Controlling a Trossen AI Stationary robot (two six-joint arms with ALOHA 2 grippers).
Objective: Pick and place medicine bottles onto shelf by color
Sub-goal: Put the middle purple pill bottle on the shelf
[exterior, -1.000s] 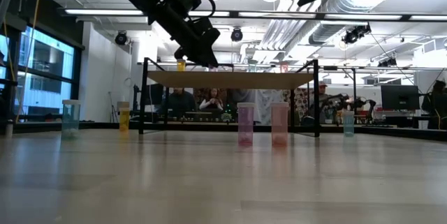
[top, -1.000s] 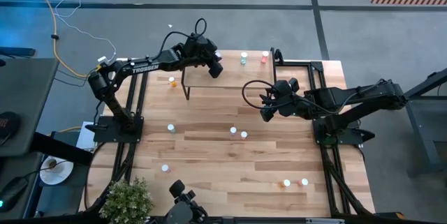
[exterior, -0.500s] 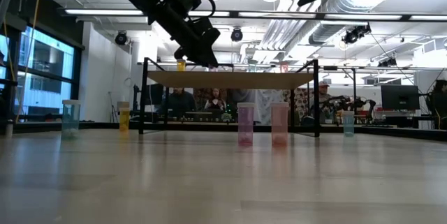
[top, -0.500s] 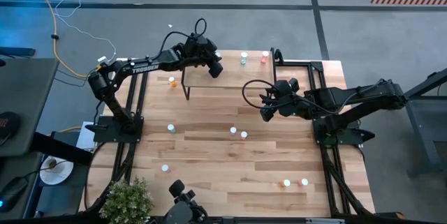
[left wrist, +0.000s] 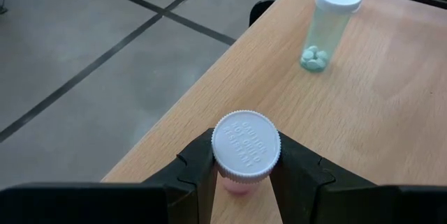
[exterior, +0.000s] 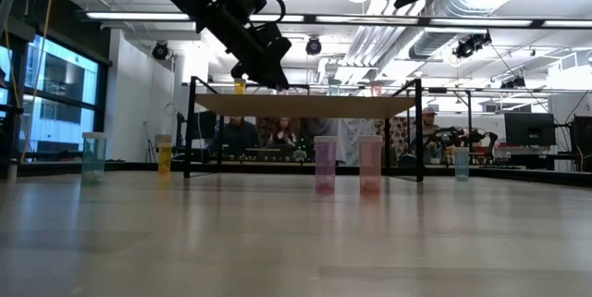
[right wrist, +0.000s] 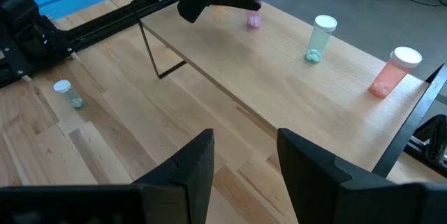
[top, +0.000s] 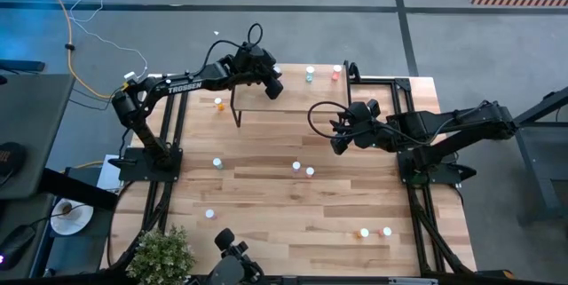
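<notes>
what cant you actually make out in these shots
- Left gripper is shut on a pink bottle; in the left wrist view cap and fingers hide whether its base touches the shelf.
- High view: the left gripper covers that bottle.
- Low view: the right gripper is cut off by the top edge.
- High view: some table bottles are too small to tell colours.

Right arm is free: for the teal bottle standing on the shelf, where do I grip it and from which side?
Grip the teal bottle by its body just under the white cap, coming down from above. It stands upright on the shelf, apart from the orange bottle, so the right gripper, open, should fit around it. The left gripper is occupied with the pink bottle.
</notes>
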